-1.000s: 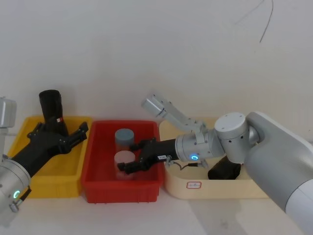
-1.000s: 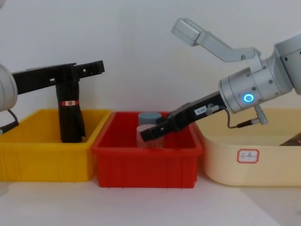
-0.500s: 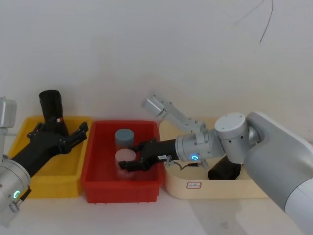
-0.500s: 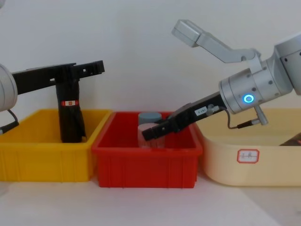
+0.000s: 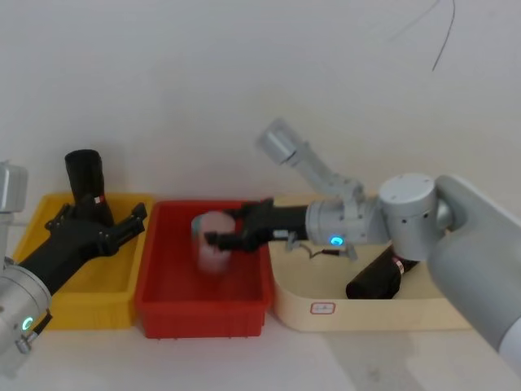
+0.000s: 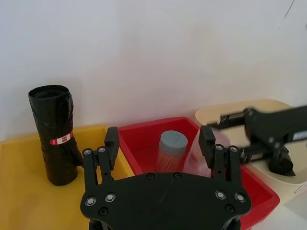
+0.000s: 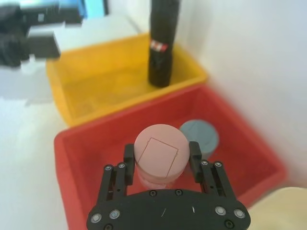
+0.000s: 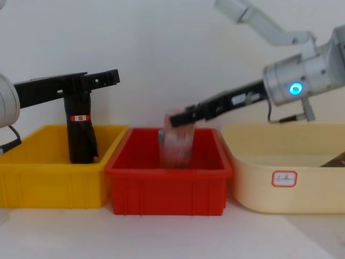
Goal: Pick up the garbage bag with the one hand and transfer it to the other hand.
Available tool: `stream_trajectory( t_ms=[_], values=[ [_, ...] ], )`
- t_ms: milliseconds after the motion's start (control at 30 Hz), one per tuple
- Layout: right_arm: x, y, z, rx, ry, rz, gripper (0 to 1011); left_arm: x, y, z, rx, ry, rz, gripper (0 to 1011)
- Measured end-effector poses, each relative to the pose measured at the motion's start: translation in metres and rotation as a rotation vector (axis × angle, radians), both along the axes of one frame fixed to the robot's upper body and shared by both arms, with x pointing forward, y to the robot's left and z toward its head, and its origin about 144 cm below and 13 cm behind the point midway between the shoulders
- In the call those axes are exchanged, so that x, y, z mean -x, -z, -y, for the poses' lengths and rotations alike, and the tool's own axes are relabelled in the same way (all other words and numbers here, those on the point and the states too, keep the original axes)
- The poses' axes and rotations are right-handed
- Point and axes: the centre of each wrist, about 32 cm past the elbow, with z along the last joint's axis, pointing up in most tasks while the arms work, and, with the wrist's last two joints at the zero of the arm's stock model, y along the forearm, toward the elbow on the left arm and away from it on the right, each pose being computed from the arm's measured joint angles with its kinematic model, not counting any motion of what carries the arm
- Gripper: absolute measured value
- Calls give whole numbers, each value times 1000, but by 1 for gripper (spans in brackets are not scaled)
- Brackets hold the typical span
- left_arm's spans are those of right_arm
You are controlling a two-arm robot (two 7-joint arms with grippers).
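Three bins are set side by side on the white bench [image 8: 161,237]: a yellow bin [image 5: 98,301] on the left, a red bin [image 5: 203,309] in the middle, a cream bin [image 5: 366,314] on the right, their rims nearly touching. A white wall stands close behind them, and bare bench lies in front.

The garbage bag [image 5: 85,183] is stood upright in the yellow bin near its back wall, its red-and-white band [image 8: 80,117] facing forward. A second black roll [image 5: 381,277] is seen lying tilted in the cream bin.

The left gripper [image 5: 99,228] is held level above the yellow bin. In the left wrist view its jaws are spread wide with nothing between them, and the bag is seen apart from them, off to one side. In the chest view the fingers [image 8: 97,79] cross in front of the bag's top.

The right gripper [image 5: 224,238] is reached across over the red bin, its jaws clenched on the pink-lidded jar [image 7: 159,155], which is held above the bin floor near rim height. The blue-lidded jar [image 7: 199,136] is seen just behind it in the red bin.
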Motion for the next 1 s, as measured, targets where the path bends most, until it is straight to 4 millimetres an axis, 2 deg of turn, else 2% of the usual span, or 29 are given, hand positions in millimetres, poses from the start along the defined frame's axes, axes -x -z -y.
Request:
stream_trajectory(
  t_ms=[400, 600, 800, 1000],
  values=[
    [13, -42, 36, -131, 119, 132, 648, 0, 0, 0, 0, 0, 0, 1000],
    [26, -57, 68, -199, 217, 191, 648, 0, 0, 0, 0, 0, 0, 1000],
    [38, -55, 94, -225, 295, 201, 648, 0, 0, 0, 0, 0, 0, 1001],
    [52, -39, 117, -224, 350, 179, 653, 0, 0, 0, 0, 0, 0, 1001]
  ],
)
